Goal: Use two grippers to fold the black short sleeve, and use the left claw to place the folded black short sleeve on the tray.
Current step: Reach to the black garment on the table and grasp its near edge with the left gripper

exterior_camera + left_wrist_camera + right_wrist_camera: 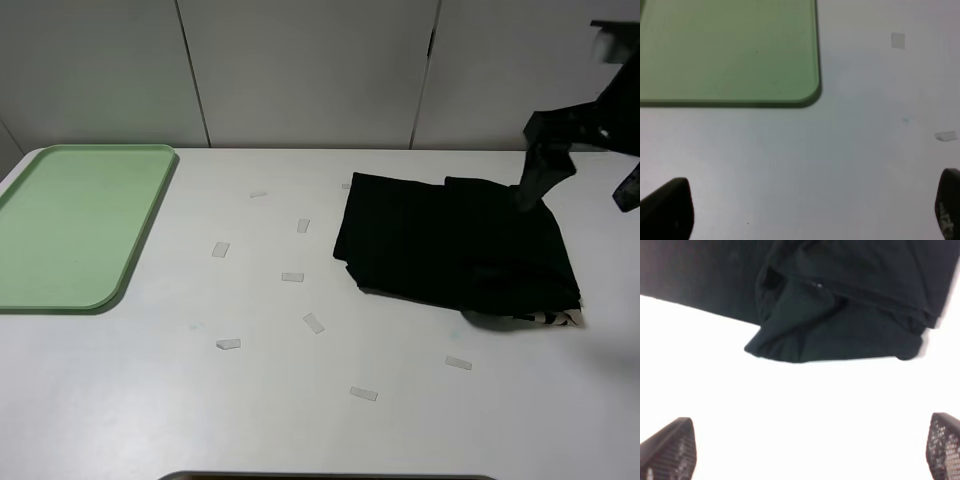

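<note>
Starting at the left, the tray (70, 220) is sitting bare, so nothing has been delivered. Your left gripper (810, 207) is hovering over the table (300, 420) just off one corner of the tray, jaws spread wide and holding nothing. Well apart, on the right half, the black short sleeve (450, 250) is lying in a compact, roughly rectangular bundle. Folding is looking mostly done, I'd judge, and the carry to the tray is remaining. Its long axis is running across the table, slanting slightly toward the front at its right end, where pale lettering is peeking out. Your right gripper (807, 447) is hanging released near the shirt's far-right edge, touching nothing.
</note>
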`<state>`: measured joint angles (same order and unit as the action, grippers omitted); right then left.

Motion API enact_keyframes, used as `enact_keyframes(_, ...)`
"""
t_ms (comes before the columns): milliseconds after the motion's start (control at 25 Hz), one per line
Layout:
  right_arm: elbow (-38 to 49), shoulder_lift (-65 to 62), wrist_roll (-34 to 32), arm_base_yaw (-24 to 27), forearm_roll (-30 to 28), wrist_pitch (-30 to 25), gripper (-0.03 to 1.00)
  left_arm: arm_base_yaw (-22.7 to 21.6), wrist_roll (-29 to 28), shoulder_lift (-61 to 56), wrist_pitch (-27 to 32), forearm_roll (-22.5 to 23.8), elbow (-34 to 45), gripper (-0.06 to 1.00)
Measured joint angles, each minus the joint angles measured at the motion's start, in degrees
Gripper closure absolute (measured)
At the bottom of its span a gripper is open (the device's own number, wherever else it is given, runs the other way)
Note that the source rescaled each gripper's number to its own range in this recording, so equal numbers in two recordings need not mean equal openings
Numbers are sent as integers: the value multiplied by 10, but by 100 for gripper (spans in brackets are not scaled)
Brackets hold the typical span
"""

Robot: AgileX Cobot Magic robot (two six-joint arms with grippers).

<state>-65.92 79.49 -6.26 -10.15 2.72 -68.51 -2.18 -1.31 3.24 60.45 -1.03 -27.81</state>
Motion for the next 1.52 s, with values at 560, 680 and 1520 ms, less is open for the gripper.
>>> enact_keyframes(560,125,-314,23,0,-5,-13,-3,0,0,0,0,0,0,-1)
enact_keyframes(680,170,-380,23,0,-5,-13,-3,0,0,0,0,0,0,-1)
enact_keyframes(1520,353,-798,43,110,-39,46,-3,0,0,0,0,0,0,-1)
